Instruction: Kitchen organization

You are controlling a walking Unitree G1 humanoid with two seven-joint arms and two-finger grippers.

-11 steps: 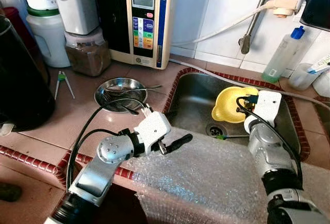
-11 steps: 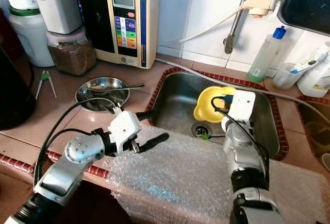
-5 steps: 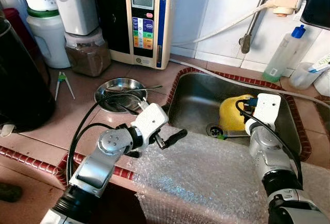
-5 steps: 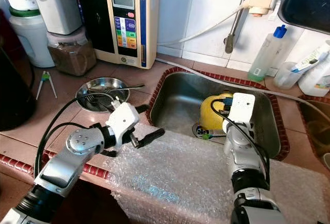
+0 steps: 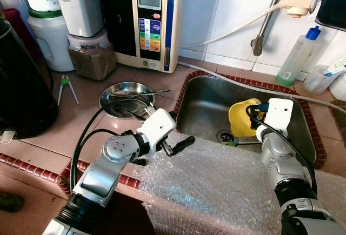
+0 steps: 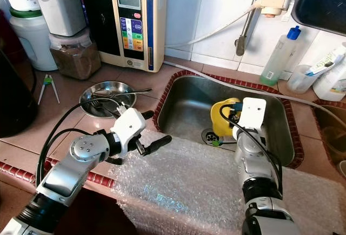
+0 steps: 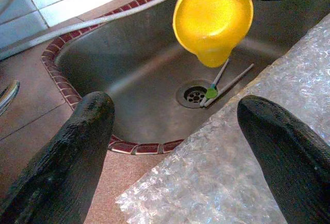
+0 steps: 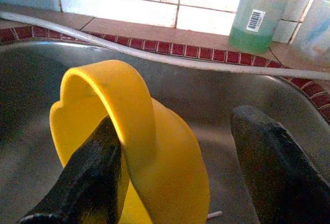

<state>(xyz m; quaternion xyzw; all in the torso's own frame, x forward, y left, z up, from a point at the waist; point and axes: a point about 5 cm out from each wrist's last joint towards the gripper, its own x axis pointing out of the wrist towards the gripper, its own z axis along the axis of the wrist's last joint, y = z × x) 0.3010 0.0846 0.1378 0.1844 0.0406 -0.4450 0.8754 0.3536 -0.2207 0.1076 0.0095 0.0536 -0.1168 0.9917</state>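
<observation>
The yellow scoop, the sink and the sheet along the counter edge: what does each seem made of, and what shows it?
Yellow scoop: probably plastic, smooth with uniform colour. Sink: stainless steel, dull grey sheen. Sheet: clear bubble wrap, rows of small bubbles.

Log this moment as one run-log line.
right gripper: at yellow bowl, tilted above sink | left gripper: open, over bubble wrap edge | steel dish: on counter
</observation>
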